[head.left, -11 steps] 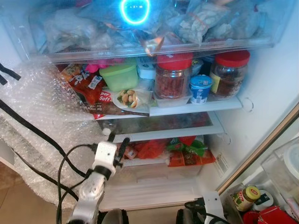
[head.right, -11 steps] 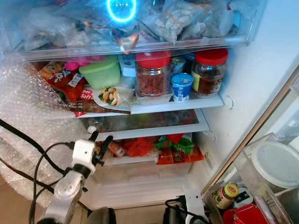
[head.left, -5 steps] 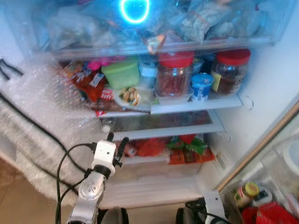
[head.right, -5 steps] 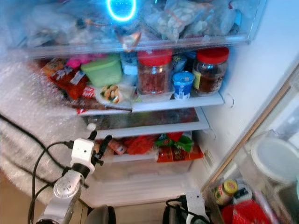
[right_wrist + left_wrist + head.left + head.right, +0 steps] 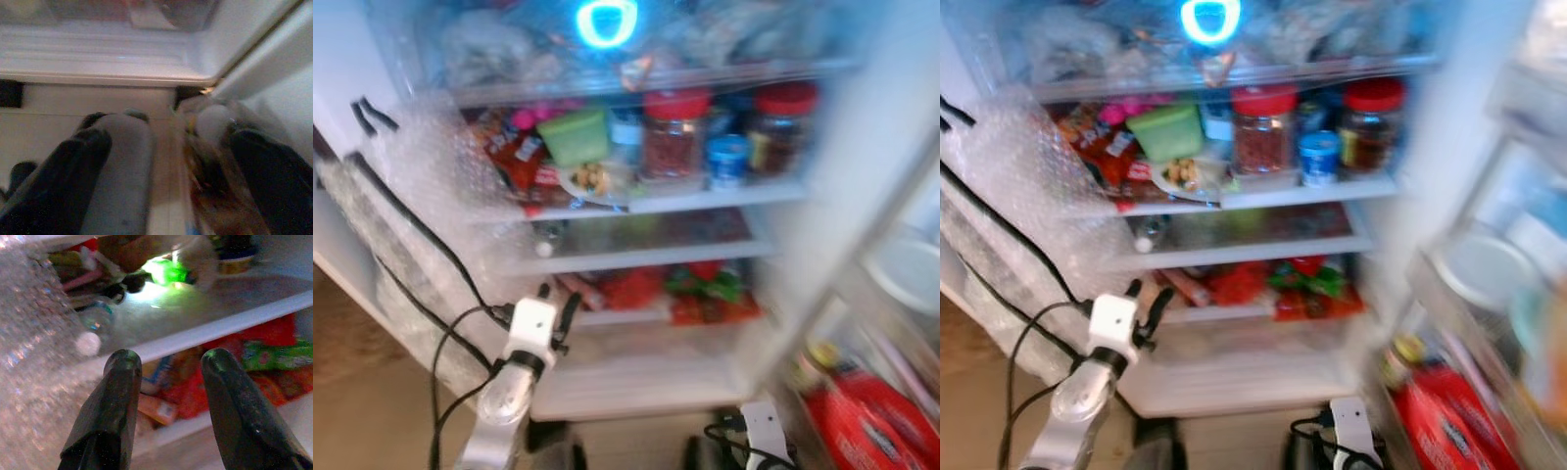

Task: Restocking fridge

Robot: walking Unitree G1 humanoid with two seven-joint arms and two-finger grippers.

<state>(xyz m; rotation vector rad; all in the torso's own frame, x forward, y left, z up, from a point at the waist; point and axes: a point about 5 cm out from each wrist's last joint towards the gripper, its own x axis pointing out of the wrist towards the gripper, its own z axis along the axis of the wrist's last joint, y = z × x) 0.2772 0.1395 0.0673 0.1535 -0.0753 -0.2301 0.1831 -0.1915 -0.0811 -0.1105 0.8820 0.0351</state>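
Hovering lower left of frame, my left end effector sits spread and empty before the open fridge, near a bottle on the middle shelf; my right end effector is spread too.

No text, label, brand, number or sign can be read. The head-camera views are blurred by motion. Printed wrappers on the red snack packets on the upper fridge shelf show only smears of white and colour. The labels on the two red-lidded jars and the small blue tub are unreadable. The red package in the door bin is likewise too blurred.
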